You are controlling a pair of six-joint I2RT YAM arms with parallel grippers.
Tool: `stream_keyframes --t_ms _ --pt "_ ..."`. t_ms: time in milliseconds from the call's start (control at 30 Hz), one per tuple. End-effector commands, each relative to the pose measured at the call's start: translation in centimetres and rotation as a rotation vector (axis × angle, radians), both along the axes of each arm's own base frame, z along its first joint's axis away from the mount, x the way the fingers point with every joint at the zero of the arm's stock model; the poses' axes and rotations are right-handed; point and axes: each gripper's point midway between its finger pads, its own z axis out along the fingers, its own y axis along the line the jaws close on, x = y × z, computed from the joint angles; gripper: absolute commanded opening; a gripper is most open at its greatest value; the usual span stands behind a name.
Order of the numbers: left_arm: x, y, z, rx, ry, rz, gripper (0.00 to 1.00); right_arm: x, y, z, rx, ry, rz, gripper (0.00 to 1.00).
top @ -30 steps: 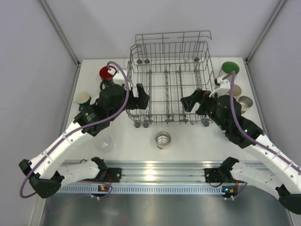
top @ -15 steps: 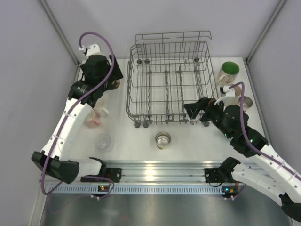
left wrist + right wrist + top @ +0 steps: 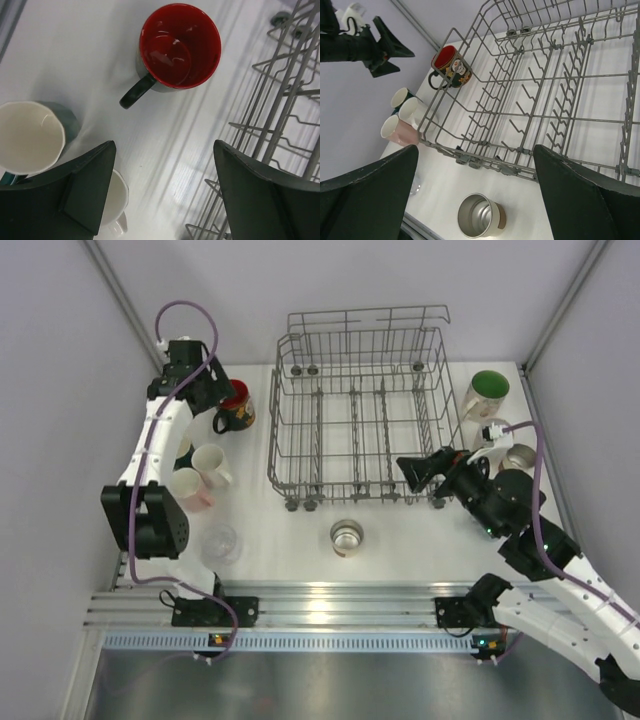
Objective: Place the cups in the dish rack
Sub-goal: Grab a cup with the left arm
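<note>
The grey wire dish rack stands at the back middle with no cups in it. My left gripper is open and empty, just left of a dark mug with a red inside, which shows upright in the left wrist view. A white mug, a pink cup, a dark green cup and a clear cup sit on the left. My right gripper is open and empty at the rack's front right corner. A steel cup stands in front of the rack.
A green-inside cup, a white cup and another cup stand right of the rack, by my right arm. Walls close in the table on both sides. The arms' rail runs along the near edge.
My left arm has swung from the rack's front left corner out to the far left, beside the red-inside mug. My right gripper has barely moved.
</note>
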Motion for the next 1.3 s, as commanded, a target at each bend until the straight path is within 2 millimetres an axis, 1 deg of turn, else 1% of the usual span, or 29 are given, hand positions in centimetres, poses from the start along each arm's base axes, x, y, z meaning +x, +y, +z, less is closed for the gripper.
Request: stream_keyframes --t_ms 0,33,67,100,133,167,200,233,267,300,333,400,433,500,667,767,800,833,867,900,1000,1133,1200,1267 --pt "2.9 -0.5 1.4 0.086 -0.03 -0.139 0.84 -0.2 0.0 1.4 0.025 -0.051 0.007 0.99" --pt "3.4 -0.8 1.4 0.088 -0.031 -0.17 0.84 -0.3 -0.1 1.4 0.026 -0.052 0.007 0.99" --pt "4.1 -1.0 2.0 0.096 -0.047 -0.19 0.84 -0.3 0.0 1.2 0.024 -0.049 0.009 0.99" --pt "4.8 -1.1 1.4 0.116 -0.034 -0.223 0.83 -0.3 -0.1 1.2 0.024 -0.051 0.007 0.99" --pt "5.2 -1.4 1.2 0.116 -0.032 -0.25 0.82 -0.3 -0.1 1.2 0.024 -0.051 0.006 0.99" --pt "5.8 -1.5 1.9 0.125 -0.052 -0.27 0.82 -0.3 -0.3 1.2 0.02 -0.054 0.003 0.99" --pt "6.1 -1.6 1.8 0.148 -0.05 -0.306 0.81 -0.3 -0.3 1.1 0.018 -0.054 0.0 0.99" --pt "6.6 -1.7 1.0 0.156 -0.035 -0.324 0.79 -0.4 -0.4 1.1 0.014 -0.057 -0.001 0.99" --pt "7.0 -1.8 1.3 0.167 -0.043 -0.343 0.79 -0.4 -0.5 1.1 0.014 -0.059 -0.004 1.0" --pt "7.1 -2.2 1.0 0.174 -0.042 -0.396 0.78 -0.4 -0.6 1.1 0.014 -0.062 -0.007 0.99" --pt "7.4 -2.4 0.1 0.175 -0.027 -0.414 0.78 -0.5 -0.7 1.1 0.014 -0.064 -0.01 0.99" --pt "7.8 -2.5 -0.4 0.19 -0.019 -0.446 0.77 -0.5 -0.9 1.2 0.017 -0.072 -0.017 0.99" --pt "8.1 -2.6 -1.3 0.19 -0.005 -0.459 0.77 -0.5 -1.0 1.2 0.017 -0.074 -0.018 0.99" --pt "8.3 -2.9 -1.8 0.191 0.0 -0.492 0.76 -0.6 -1.0 1.2 0.017 -0.077 -0.018 0.99" --pt "9.3 -3.1 -4.4 0.175 0.043 -0.512 0.72 -0.6 -1.1 1.0 0.011 -0.077 -0.019 0.99" --pt "9.8 -3.4 -5.5 0.162 0.058 -0.516 0.7 -0.5 -1.0 0.9 0.01 -0.075 -0.019 0.99" --pt "10.0 -3.5 -6.4 0.155 0.074 -0.517 0.69 -0.5 -1.0 0.9 0.01 -0.075 -0.019 0.99" --pt "10.2 -3.6 -6.9 0.148 0.08 -0.52 0.68 -0.4 -1.0 0.8 0.007 -0.072 -0.019 0.99" --pt "10.4 -3.7 -7.1 0.15 0.08 -0.522 0.67 -0.4 -1.0 0.8 0.006 -0.073 -0.019 0.99" --pt "10.5 -3.9 -7.8 0.155 0.095 -0.529 0.66 -0.4 -1.0 0.8 0.007 -0.072 -0.021 0.99" --pt "10.7 -3.8 -8.6 0.179 0.115 -0.511 0.64 -0.3 -1.0 0.7 0.001 -0.07 -0.027 0.99" --pt "10.7 -4.1 -10.6 0.196 0.158 -0.513 0.6 -0.2 -1.1 0.6 0.001 -0.073 -0.031 1.0" --pt "10.7 -4.0 -11.2 0.213 0.174 -0.502 0.58 0.0 -1.0 0.5 -0.002 -0.072 -0.034 0.99" --pt "10.7 -4.2 -12.0 0.213 0.19 -0.506 0.52 0.1 -0.9 0.3 -0.007 -0.069 -0.032 0.99"
